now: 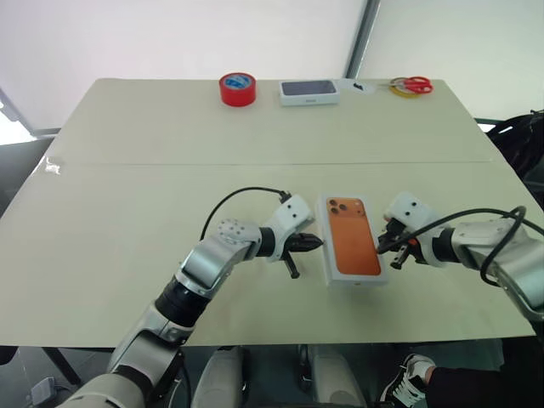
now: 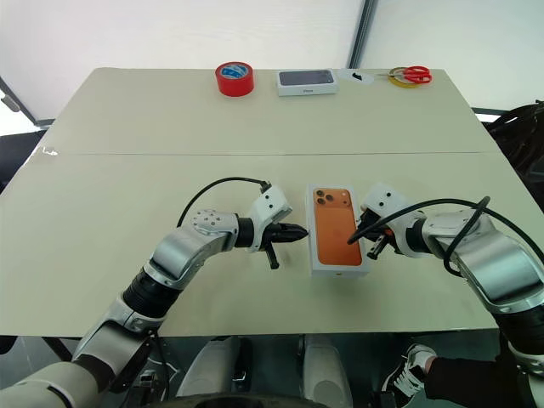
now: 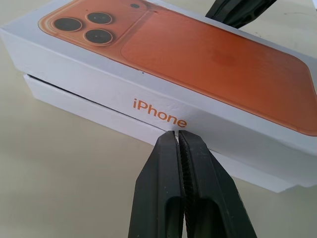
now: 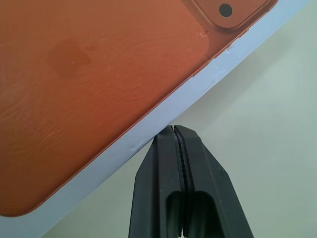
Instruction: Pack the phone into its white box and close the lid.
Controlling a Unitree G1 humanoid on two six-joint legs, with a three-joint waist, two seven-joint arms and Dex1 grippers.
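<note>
The lid (image 1: 354,235), white with an orange phone picture on top, lies on the white box (image 3: 69,95) in the near middle of the table. A strip of the box's wall shows below the lid's rim. The phone is hidden. My left gripper (image 1: 314,243) is shut, its tip against the lid's left side wall, just under the "iPhone" lettering (image 3: 159,112). On the lid's right, my right gripper (image 1: 382,246) is shut too, with its tip at the lid's edge (image 4: 148,126). Neither gripper holds anything.
At the table's far edge stand a red tape roll (image 1: 237,88), a white box with a dark top (image 1: 309,92) and red-handled scissors (image 1: 414,84). A person's shoe (image 1: 408,378) shows below the near right table edge. A black bag (image 1: 523,140) sits at the right.
</note>
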